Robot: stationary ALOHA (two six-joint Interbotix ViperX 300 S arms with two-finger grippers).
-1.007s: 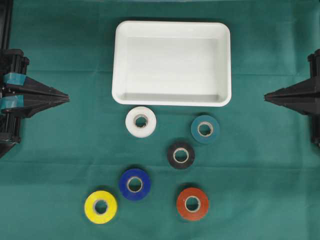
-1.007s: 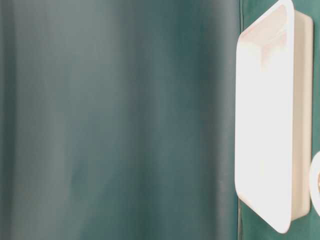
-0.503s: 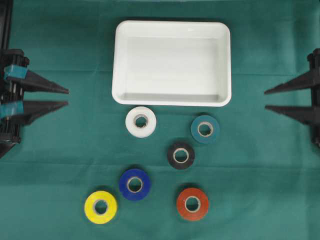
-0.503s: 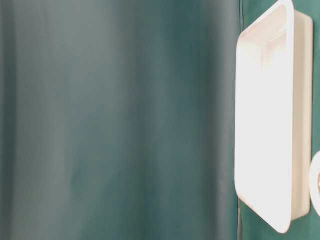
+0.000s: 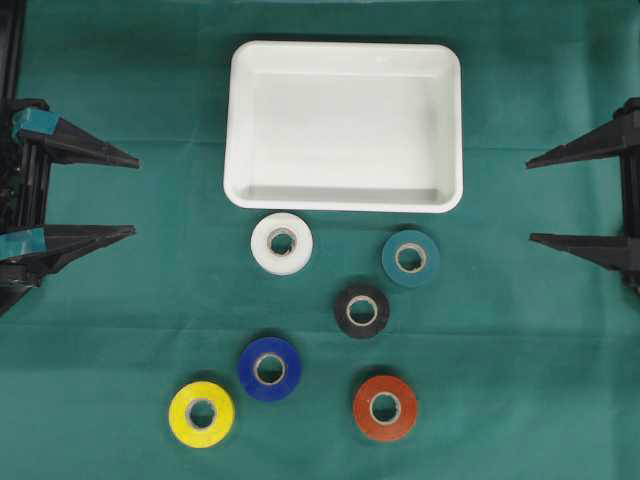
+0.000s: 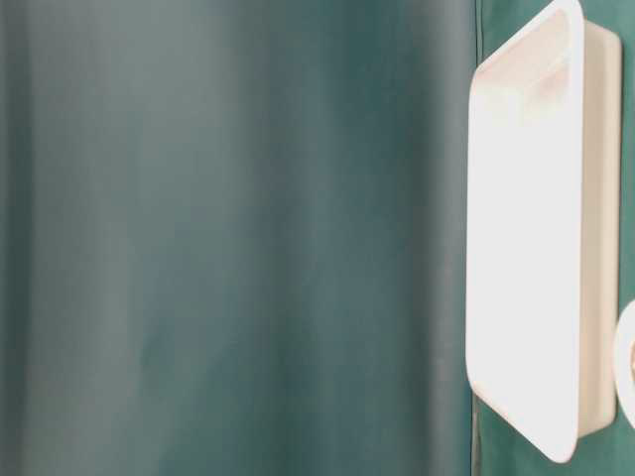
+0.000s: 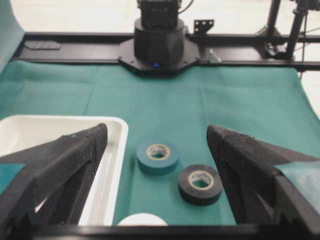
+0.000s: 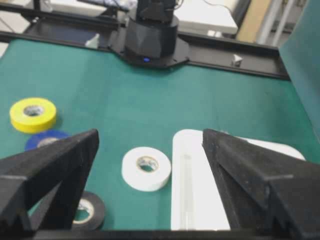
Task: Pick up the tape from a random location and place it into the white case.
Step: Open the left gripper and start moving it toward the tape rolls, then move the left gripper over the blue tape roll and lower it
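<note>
The white case (image 5: 345,130) lies empty at the top middle of the green cloth. Below it lie several tape rolls, flat and apart: white (image 5: 282,243), teal (image 5: 410,258), black (image 5: 362,310), blue (image 5: 269,368), yellow (image 5: 201,413) and red (image 5: 385,407). My left gripper (image 5: 136,197) stands open at the left edge, well away from every roll. My right gripper (image 5: 529,201) stands open at the right edge, also holding nothing. The left wrist view shows the teal roll (image 7: 158,156) and black roll (image 7: 201,184) beyond the jaws. The right wrist view shows the white roll (image 8: 146,168) beside the case (image 8: 195,185).
Each wrist view shows the other arm's black base (image 7: 159,40) (image 8: 150,37) on a black rail at the cloth's far edge. The table-level view is blurred green, with the case (image 6: 526,248) at its right.
Both grippers have gone from shut to wide open without moving from their places. The rolls and the case have not moved.
</note>
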